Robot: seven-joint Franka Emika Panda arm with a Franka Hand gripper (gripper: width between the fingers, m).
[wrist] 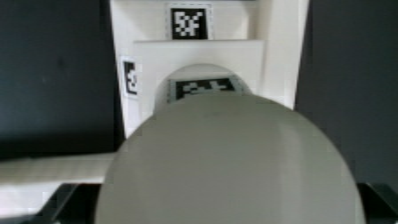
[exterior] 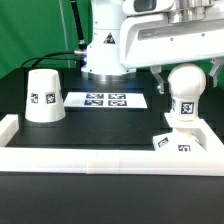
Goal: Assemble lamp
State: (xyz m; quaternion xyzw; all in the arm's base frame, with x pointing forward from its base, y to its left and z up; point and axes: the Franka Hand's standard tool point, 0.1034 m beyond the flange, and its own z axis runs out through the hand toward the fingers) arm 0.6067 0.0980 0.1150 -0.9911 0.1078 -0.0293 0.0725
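Exterior view: the arm (exterior: pixel 110 40) is cut off by the upper edge, so only its lower body and the gripper (exterior: pixel 186 72) show. The gripper hangs over the round top of the bulb (exterior: pixel 185 98) with a dark finger on either side. The jaws pinch the bulb. The bulb stands upright on the raised base (exterior: pixel 178 143) with sloping sides, at the exterior view's right. The base lies just behind the white rail (exterior: pixel 100 160) that borders the black table (exterior: pixel 100 130), and the rail hides its near edge.

The shade (exterior: pixel 42 95) sits mouth down at the exterior view's left, well apart from the bulb. The marker board (exterior: pixel 105 99) lies between them, farther back.

In the wrist view the blurred bulb (wrist: pixel 222 160) fills the lower middle of the picture and covers much of the base (wrist: pixel 199 55). The fingers are hard to make out there.

Count: one shade, one bulb, one base. Two tags show on the shade, one on the bulb and two on the base in the exterior view. Two show on the base in the wrist view, and one, half hidden, on the bulb's neck.
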